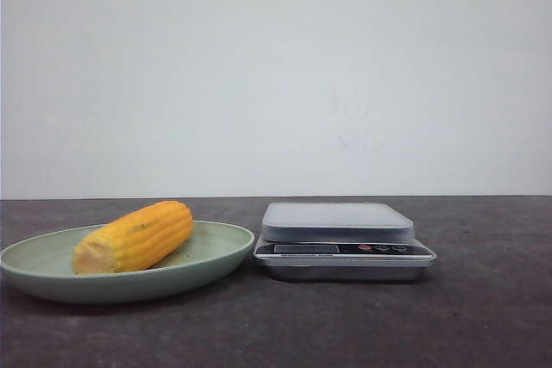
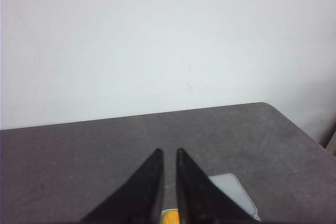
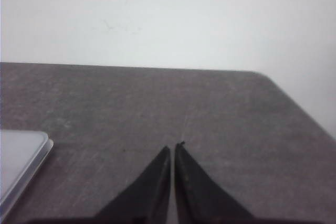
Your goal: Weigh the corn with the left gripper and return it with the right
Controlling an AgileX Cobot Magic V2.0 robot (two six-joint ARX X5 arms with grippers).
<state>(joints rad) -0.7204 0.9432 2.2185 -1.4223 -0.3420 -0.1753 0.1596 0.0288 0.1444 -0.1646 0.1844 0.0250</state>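
Note:
The yellow-orange corn [image 1: 135, 235] lies on its side on a pale green plate [image 1: 211, 252] at the left of the table, its paler cut end toward the front left. A silver kitchen scale [image 1: 341, 240] stands just right of the plate, its platform bare. Neither gripper shows in the front view. In the left wrist view my left gripper [image 2: 169, 151] hangs above the table with its jaws nearly together and nothing between them; a sliver of the corn [image 2: 170, 217] and a corner of the scale [image 2: 235, 195] show below. My right gripper [image 3: 174, 147] is shut and empty over bare table.
The dark grey table [image 1: 483, 316] runs to a white wall behind. Its rounded far right corner [image 3: 262, 74] shows in the right wrist view, with an edge of the scale [image 3: 21, 163] to one side.

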